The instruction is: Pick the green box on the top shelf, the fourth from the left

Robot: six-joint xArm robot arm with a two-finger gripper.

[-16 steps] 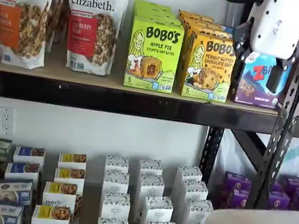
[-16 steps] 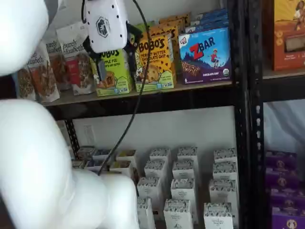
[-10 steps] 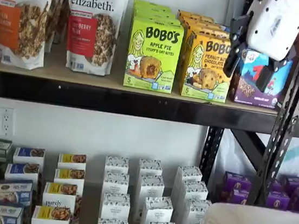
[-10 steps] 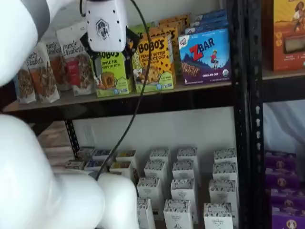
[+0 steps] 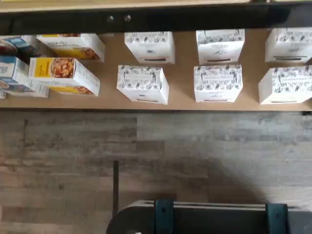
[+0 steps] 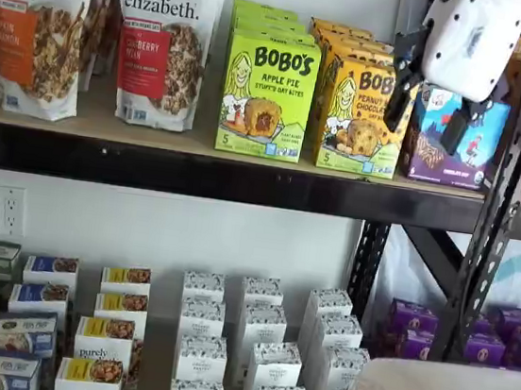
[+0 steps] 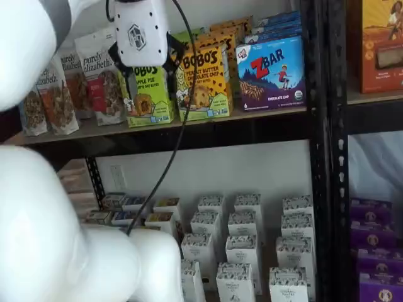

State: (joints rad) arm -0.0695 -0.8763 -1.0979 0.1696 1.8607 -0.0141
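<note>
The green box stands upright on the top shelf, lettered BOBO'S APPLE PIE, with more green cartons behind it. In both shelf views my gripper hangs in front of the shelf, white body above, black fingers pointing down with a plain gap between them and nothing held. In one shelf view it is right of the green box, before the blue ZBar box. In a shelf view from the side, the gripper overlaps the top of the green box. The wrist view shows the gripper at its bottom edge, but not the green box.
An orange-yellow Bobo's box stands right of the green one, then the blue ZBar box. Granola bags stand to its left. A black upright rises at the right. White cartons fill the lower shelf. The white arm looms near.
The gripper has shifted a little left along the top shelf and turned, so both black fingers now show with a gap. The boxes have not moved.
</note>
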